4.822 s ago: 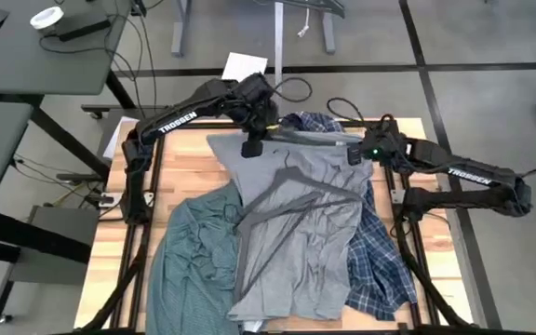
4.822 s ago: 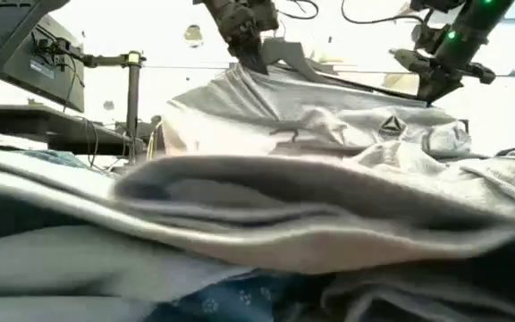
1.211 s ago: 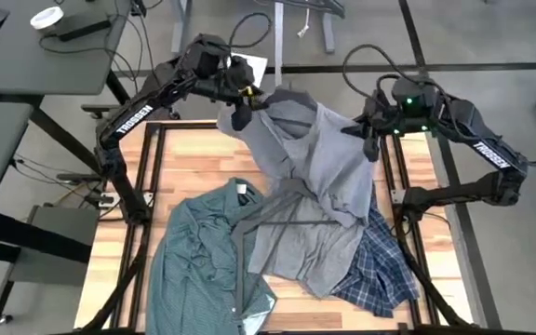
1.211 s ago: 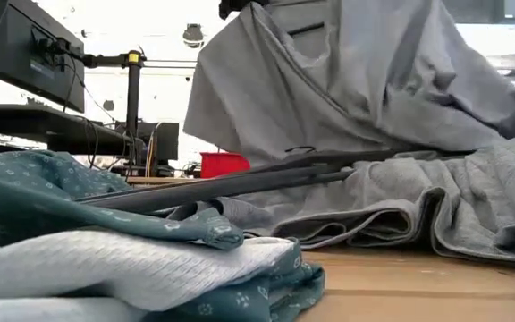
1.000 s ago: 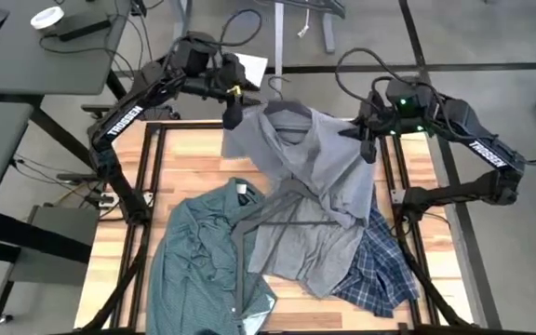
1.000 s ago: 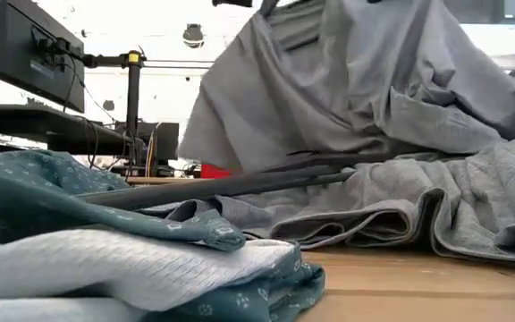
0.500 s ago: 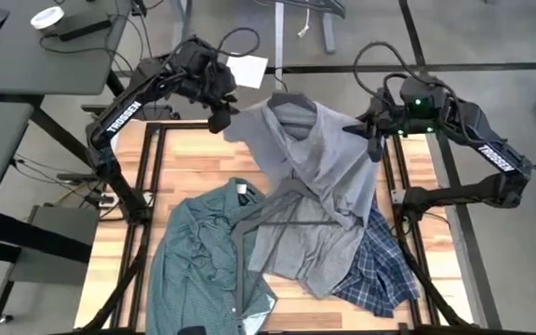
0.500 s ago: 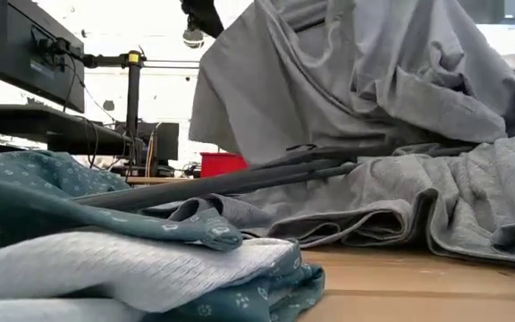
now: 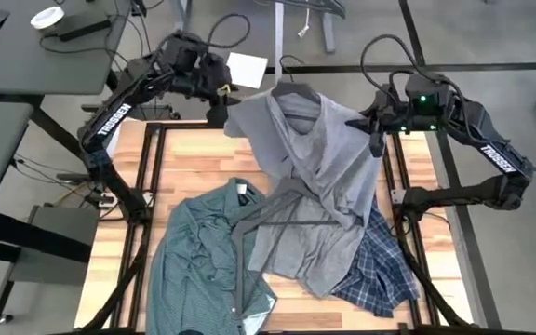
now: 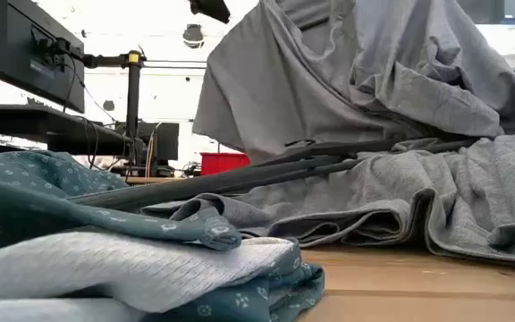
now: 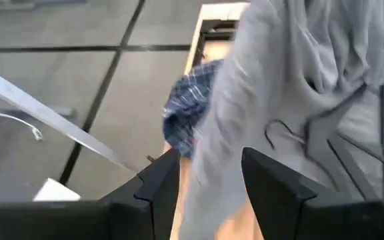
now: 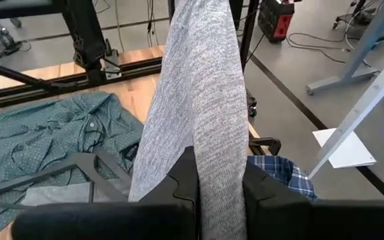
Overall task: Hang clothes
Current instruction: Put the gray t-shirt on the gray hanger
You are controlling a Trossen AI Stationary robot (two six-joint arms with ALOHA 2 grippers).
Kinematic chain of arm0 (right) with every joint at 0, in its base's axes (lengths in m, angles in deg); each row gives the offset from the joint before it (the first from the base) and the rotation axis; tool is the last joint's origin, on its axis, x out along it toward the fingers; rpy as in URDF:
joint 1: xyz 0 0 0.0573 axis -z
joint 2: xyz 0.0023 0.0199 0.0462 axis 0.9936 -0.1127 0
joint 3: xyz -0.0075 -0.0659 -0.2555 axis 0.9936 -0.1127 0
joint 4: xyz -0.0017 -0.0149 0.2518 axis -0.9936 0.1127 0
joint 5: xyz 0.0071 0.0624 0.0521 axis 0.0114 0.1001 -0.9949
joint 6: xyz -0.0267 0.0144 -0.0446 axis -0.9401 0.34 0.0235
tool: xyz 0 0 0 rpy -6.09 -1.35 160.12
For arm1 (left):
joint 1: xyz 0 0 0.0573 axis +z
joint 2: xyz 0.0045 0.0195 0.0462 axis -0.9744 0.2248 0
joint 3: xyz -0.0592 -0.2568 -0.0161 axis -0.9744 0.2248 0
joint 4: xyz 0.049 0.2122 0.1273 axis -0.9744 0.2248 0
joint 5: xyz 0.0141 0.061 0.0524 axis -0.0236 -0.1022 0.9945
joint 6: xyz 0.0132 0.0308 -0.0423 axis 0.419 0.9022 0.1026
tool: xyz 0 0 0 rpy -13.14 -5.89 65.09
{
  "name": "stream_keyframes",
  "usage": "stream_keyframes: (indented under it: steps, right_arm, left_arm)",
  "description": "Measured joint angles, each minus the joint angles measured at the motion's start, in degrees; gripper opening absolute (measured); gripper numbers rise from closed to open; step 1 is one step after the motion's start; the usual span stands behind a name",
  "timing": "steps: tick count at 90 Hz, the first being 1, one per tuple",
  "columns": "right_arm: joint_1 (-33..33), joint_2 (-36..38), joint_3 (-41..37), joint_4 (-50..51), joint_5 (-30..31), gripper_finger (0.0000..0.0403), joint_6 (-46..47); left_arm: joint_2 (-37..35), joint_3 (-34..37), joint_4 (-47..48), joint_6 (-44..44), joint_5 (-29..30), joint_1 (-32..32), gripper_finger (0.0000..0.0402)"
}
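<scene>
**High view: grey tee raised on its hanger, one arm free of it**

High view shows the grey tee [image 9: 314, 177] lifted at its collar end near the table's far edge, its lower half trailing over the wooden table [image 9: 194, 158] under a loose dark hanger [image 9: 277, 209]. A hanger hook [image 9: 291, 88] sits at the neck, so the shirt seems to be hung on it already, raised so the body can drape clear.

The right gripper [image 9: 376, 140] is clamped on the tee's shoulder; in the right wrist view grey knit [image 12: 202, 100] runs down between the closed fingers [image 12: 182, 177], which keeps that side taut and up.

The left gripper [image 9: 218, 113] hovers just beside the other shoulder. Its fingers [image 11: 159, 180] stand parted with nothing pinched, though cloth hangs close and the view is blurred, so a light touch cannot be ruled out.

The green shirt [image 9: 203, 256] lies crumpled at the near left. The plaid shirt [image 9: 380, 270] lies at the near right, partly under the tee. Both wait their turn.
</scene>
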State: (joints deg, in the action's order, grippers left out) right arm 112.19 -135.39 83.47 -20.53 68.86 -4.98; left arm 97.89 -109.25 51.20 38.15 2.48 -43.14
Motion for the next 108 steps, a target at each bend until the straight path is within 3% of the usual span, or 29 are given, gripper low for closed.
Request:
stream_keyframes:
  steps: [21, 29, 53, 71, 85, 96, 108]
  right_arm:
    - [-0.12, 0.04, 0.00, -0.66, -0.11, 0.0028, -0.07]
    - [-0.14, 0.25, 0.00, -0.52, -0.73, 0.0028, -0.35]
    - [0.35, 3.37, -0.01, -2.05, -0.50, 0.0028, -0.58]
    - [1.53, 4.20, 0.08, -2.92, -0.55, 0.0028, -0.13]
    - [1.49, 3.63, 0.15, -2.66, -0.57, 0.0028, -0.40]
    - [1.49, 2.58, 0.11, -2.22, -0.81, 0.0028, -0.30]
    - [1.51, 1.50, 0.11, -1.92, -0.78, 0.0028, 0.04]
  left_arm:
    - [3.39, 2.77, -0.97, 0.08, -2.93, -0.12, 0.0146]
    - [3.77, 2.76, 4.16, 0.70, 0.09, -0.22, 0.0138]
    - [3.25, 7.73, 16.15, 0.04, 1.86, 5.73, 0.0010]
    - [1.16, 10.45, 15.46, -0.97, -1.58, 6.85, 0.0037]
    - [0.59, 4.60, 14.27, -2.28, -1.95, 6.74, 0.0042]
    - [0.51, -0.10, 12.16, -2.39, 2.08, 7.19, 0.0046]
    - [0.53, -2.94, 10.17, -2.37, 2.63, 7.39, 0.0068]
